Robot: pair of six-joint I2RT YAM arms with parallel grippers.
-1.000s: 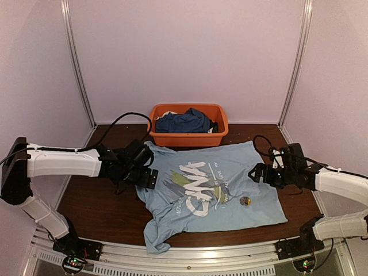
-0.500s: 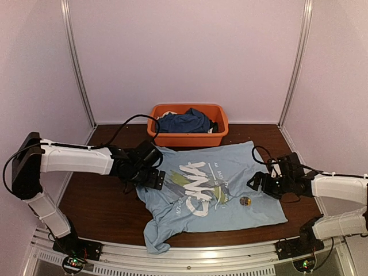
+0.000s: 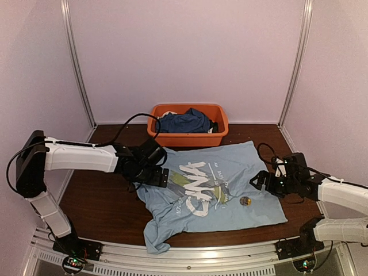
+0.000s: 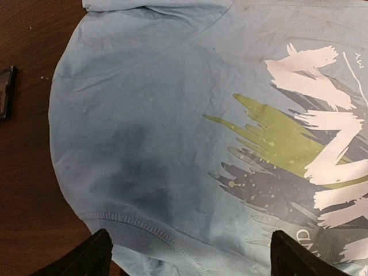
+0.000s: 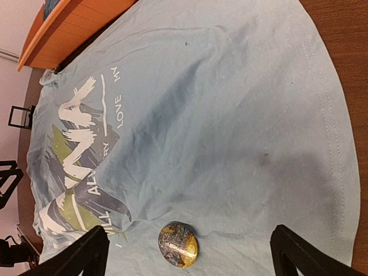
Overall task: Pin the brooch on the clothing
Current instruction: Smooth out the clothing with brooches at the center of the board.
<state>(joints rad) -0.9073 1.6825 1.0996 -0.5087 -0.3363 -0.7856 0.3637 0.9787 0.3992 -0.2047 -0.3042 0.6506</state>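
The light blue T-shirt [image 3: 213, 190] lies spread on the brown table with its white, green and yellow print up; it also shows in the left wrist view [image 4: 172, 132] and the right wrist view [image 5: 218, 126]. The round dull-gold brooch [image 3: 245, 200] rests on the shirt's lower right part, also in the right wrist view [image 5: 178, 244]. My left gripper [image 3: 156, 177] is open and empty above the shirt's collar area. My right gripper [image 3: 259, 183] is open and empty just above the shirt, right of the brooch, jaws spread wide [image 5: 190, 256].
An orange basket [image 3: 188, 138] holding a dark blue garment [image 3: 184, 122] stands at the back, at the shirt's side edge. A small black square case [image 4: 4, 92] lies on the table left of the shirt. Walls close in on both sides.
My left gripper has moved right, further over the shirt's left edge. My right gripper has dropped lower and shifted slightly toward the brooch. The shirt and brooch have not moved.
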